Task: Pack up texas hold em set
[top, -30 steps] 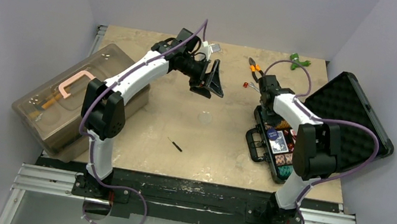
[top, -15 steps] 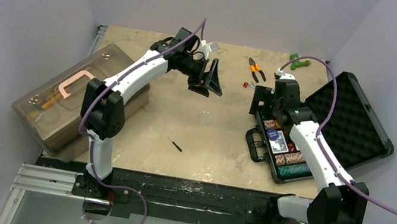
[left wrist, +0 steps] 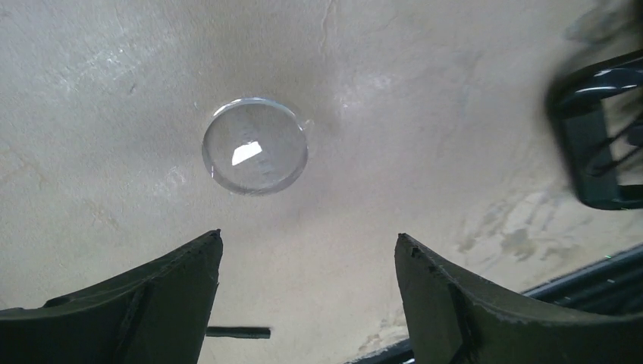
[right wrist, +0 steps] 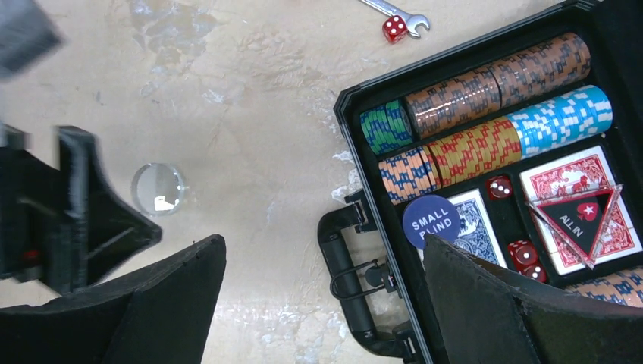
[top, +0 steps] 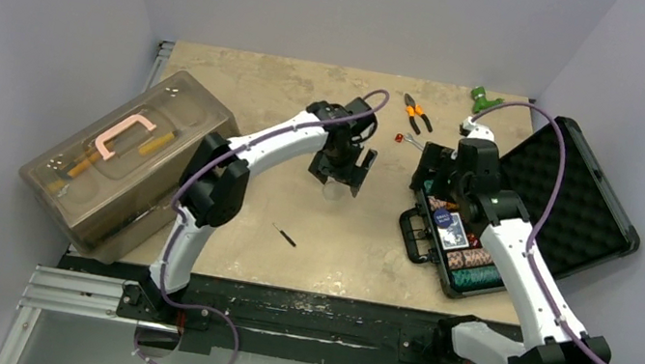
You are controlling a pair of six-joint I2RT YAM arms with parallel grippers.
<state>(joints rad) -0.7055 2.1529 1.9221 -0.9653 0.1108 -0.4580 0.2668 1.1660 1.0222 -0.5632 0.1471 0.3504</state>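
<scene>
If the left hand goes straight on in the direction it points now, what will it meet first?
Probably the clear round button on the table, which lies just ahead of the open left hand. How far ahead is unclear.

Lab test cell: bare pale walls [top: 357, 2], worn tabletop [top: 264, 95], aluminium mounting rail [top: 57, 290].

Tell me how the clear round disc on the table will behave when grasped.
The clear disc looks glossy and smooth, so it may slip when pinched. It lies flat on the table, so a push probably slides it rather than rolls it.
</scene>
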